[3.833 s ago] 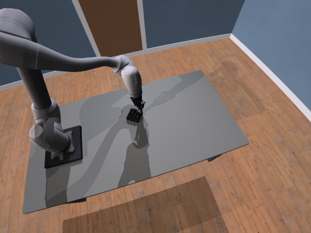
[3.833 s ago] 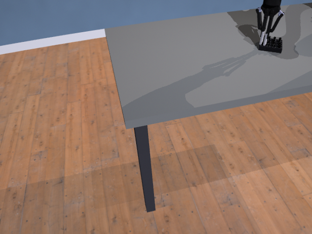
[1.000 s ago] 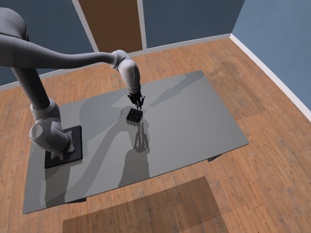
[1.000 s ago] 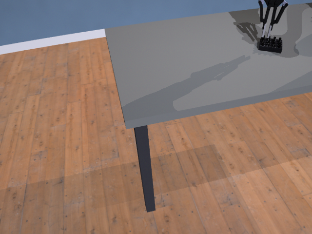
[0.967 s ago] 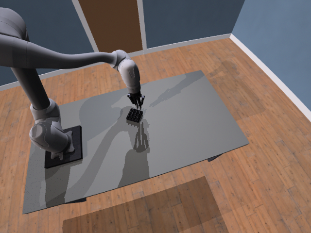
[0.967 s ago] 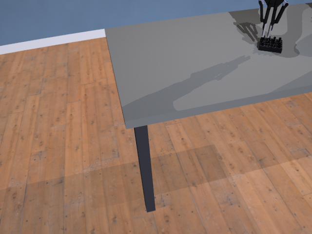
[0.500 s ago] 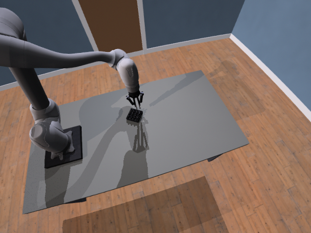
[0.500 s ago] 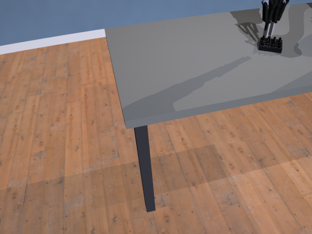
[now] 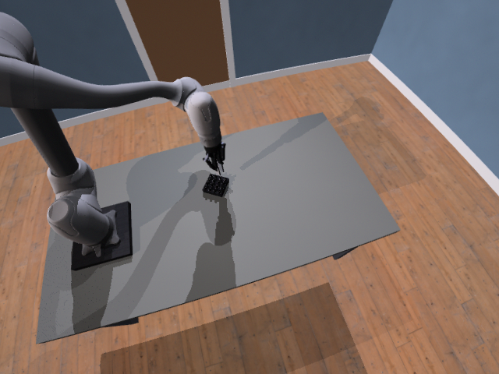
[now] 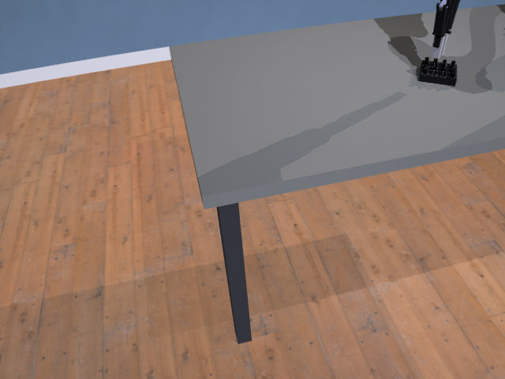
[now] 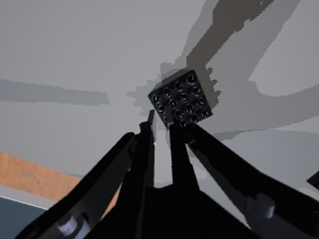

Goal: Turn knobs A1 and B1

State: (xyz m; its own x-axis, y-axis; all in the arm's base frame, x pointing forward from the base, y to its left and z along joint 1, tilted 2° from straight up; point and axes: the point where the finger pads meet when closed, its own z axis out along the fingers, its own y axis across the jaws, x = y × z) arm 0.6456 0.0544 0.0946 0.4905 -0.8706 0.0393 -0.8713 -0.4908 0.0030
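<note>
In the top view, going left to right with the knob box as the landmark: far to its left the arm's dark base plate [image 9: 123,209] lies on the grey table [image 9: 322,193], and the grey arm [image 9: 100,94] rises from it and reaches across to a point above the box. The knob box [image 9: 216,185] stands on the table near its middle, well apart from every table edge. The gripper [image 9: 219,169] hangs just above the box's far edge, pointing down, and its tips end close over the corner knobs on that side; whether they touch a knob cannot be told. In the wrist view the two fingers stand nearly closed, only a narrow slit between them, and nothing is seen held in that slit; the box lies just beyond the tips. Which knobs are A1 and B1, and where their lines point, is too small to read. Right of the box the table runs on under long shadows.
</note>
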